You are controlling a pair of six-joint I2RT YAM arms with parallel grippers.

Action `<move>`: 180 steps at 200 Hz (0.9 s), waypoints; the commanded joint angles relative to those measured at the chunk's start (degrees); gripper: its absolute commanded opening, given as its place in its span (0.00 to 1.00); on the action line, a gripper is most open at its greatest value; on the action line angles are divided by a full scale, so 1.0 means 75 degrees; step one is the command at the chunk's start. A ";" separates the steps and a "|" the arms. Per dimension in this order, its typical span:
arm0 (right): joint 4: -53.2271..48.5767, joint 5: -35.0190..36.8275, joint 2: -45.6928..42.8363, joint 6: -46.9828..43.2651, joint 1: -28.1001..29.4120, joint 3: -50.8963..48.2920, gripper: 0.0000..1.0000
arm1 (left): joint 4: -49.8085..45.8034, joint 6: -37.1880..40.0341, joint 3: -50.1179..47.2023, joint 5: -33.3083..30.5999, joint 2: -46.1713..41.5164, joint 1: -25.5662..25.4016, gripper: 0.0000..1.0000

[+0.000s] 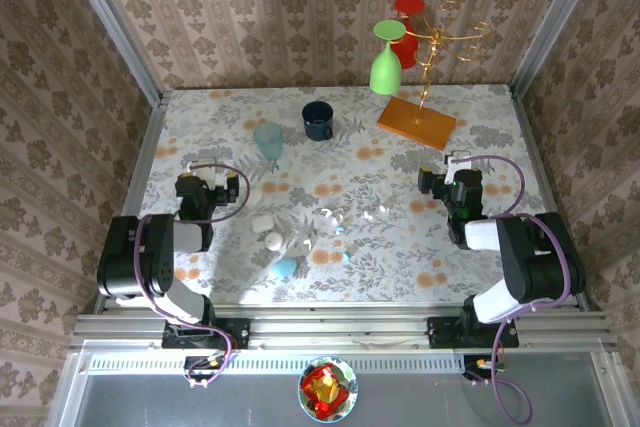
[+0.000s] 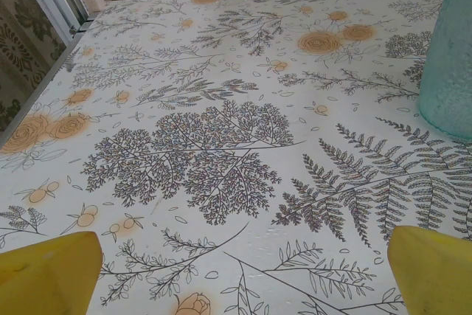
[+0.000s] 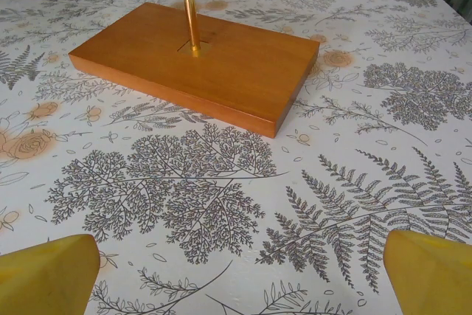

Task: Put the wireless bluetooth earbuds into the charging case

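Resting low at the near edge, both arms are folded w/ elbows up and wrists levelled toward the far wall. The left fingers (image 1: 205,190) sit over the L third of the bench (image 1: 380,272), the right fingers (image 1: 448,185) over the R third. Both pairs are spread fully wide w/ nothing held. Wrist cams: yellow fingertips (image 2: 46,274) at the bottom corners w/ bare bench btwn them; same on the R side (image 3: 48,278).

The earbuds (image 1: 335,215) are tiny white specks near bench ctr, btwn the two arms and well apart from either set of fingers. Too small to tell shape or how they lie. Two white pebble-shaped cases (image 1: 262,223) lie close together just R of the left fingers, nearer to them than the earbuds are. Can't tell if they're open.

Materials:
- Bench cover is glossy white w/ grey fern + orange flower print.
- Teal cup (image 2: 451,49): translucent, pebbled wall, upright, ahead-R of the left fingers.
- Wooden base (image 3: 199,57): flat rectangular slab, smooth orange-brown, ahead of the right fingers. A gold rod (image 3: 189,5) rises from a square hole in it.
- Dark blue mug (image 1: 318,120) stands near the teal cup.
- Green glass (image 1: 386,62) + red glass (image 1: 405,22) hang upside down from the gold wire rack (image 1: 440,39).
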 commanded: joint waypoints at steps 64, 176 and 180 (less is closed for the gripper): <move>0.0070 0.0250 -0.0009 0.0097 0.0029 0.0073 1.00 | 0.0035 0.0118 0.0157 0.0018 0.0017 0.0004 1.00; 0.0035 -0.0181 0.0005 0.0015 -0.0040 0.0107 1.00 | 0.0015 0.0063 0.0165 0.0095 0.0013 0.0048 1.00; 0.0029 -0.0181 0.0005 0.0015 -0.0041 0.0116 1.00 | 0.0009 0.0051 0.0175 0.0094 0.0017 0.0059 1.00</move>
